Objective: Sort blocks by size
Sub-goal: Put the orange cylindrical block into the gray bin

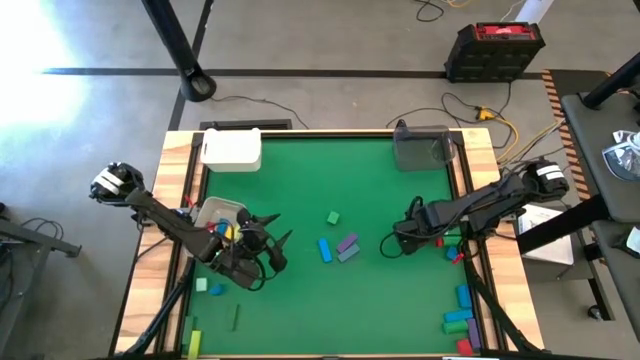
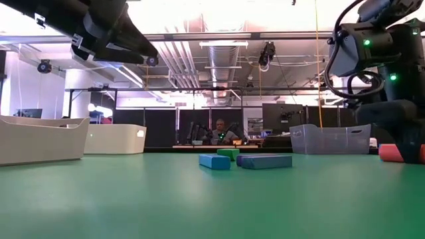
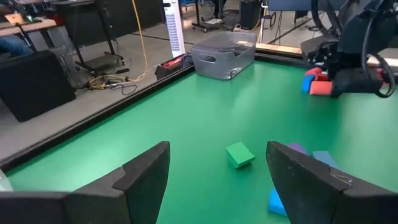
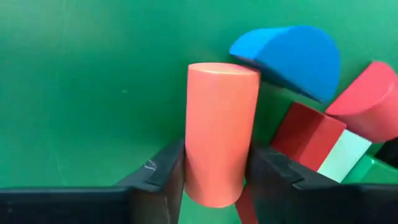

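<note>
My right gripper [image 4: 214, 177] is shut on a red cylinder block [image 4: 221, 130] at the table's right side [image 1: 437, 242]. Just beyond it lie a blue half-round block [image 4: 292, 59] and red blocks [image 4: 311, 134]. A green cube [image 1: 332, 217], a blue block [image 1: 325, 250] and a purple block [image 1: 347, 242] rest flat mid-table. My left gripper [image 1: 272, 240] hangs open above the table's left part, with nothing between its fingers [image 3: 146, 177]. The green cube [image 3: 239, 154] lies well ahead of it. My right gripper pinches the red cylinder's curved sides near one end [image 4: 211, 180] between its two fingers. The fingers come from above and lie across the cylinder. The cylinder lies level, low at the table [image 2: 392, 153]. Whether it is lifted clear, I cannot tell.
Two white trays [image 1: 232, 150] [image 1: 218, 212] stand at the far left and a grey tray [image 1: 425, 148] at the far right. More blocks lie at the near right [image 1: 462, 310] and near left [image 1: 207, 288]. Black rails [image 1: 170, 200] edge the green mat.
</note>
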You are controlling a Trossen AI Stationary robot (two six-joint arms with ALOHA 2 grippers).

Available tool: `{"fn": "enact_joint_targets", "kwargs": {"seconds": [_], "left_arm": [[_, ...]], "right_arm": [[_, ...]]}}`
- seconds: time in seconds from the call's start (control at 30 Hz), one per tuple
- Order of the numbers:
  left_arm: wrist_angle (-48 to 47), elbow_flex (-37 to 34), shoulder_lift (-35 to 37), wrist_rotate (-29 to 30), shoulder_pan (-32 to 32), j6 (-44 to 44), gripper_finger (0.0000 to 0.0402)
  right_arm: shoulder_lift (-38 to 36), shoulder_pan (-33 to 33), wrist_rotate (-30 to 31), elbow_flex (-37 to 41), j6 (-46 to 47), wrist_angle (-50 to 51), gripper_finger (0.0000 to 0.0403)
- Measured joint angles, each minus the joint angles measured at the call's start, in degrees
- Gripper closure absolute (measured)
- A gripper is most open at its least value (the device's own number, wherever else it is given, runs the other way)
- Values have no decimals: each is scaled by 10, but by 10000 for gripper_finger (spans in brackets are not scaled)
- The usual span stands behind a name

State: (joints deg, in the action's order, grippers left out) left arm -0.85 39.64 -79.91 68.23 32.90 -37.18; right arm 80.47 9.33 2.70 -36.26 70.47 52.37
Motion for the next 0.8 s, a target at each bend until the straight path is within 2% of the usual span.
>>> {"fn": "enact_joint_targets", "kwargs": {"seconds": [0.1, 0.2, 0.27, 0.33, 0.43, 0.53, 0.67, 0.73, 0.8], "left_arm": [[22, -1, -12, -6, 6, -1, 150], [71, -2, -31, -42, 7, 27, 150], [123, -2, -47, -87, 5, 71, 150], [183, -2, -68, -162, 2, 143, 150], [308, -1, -115, -279, 2, 243, 150], [461, 3, -167, -351, 3, 350, 150], [670, 17, -232, -363, -2, 458, 150], [717, 33, -260, -362, -9, 474, 150], [721, 52, -280, -362, -16, 477, 150]], "right_arm": [[-7, 25, 18, -18, -20, 16, 278], [-15, 69, 55, -60, -21, 28, 278], [-24, 105, 89, -95, -21, 13, 278], [-23, 144, 141, -121, -23, 2, 273], [-23, 206, 251, -154, -56, -88, 272], [-23, 264, 346, -157, -125, -204, 279], [-23, 315, 436, -150, -233, -380, 279], [-23, 328, 450, -150, -283, -438, 279], [-23, 332, 455, -149, -330, -488, 279]]}}
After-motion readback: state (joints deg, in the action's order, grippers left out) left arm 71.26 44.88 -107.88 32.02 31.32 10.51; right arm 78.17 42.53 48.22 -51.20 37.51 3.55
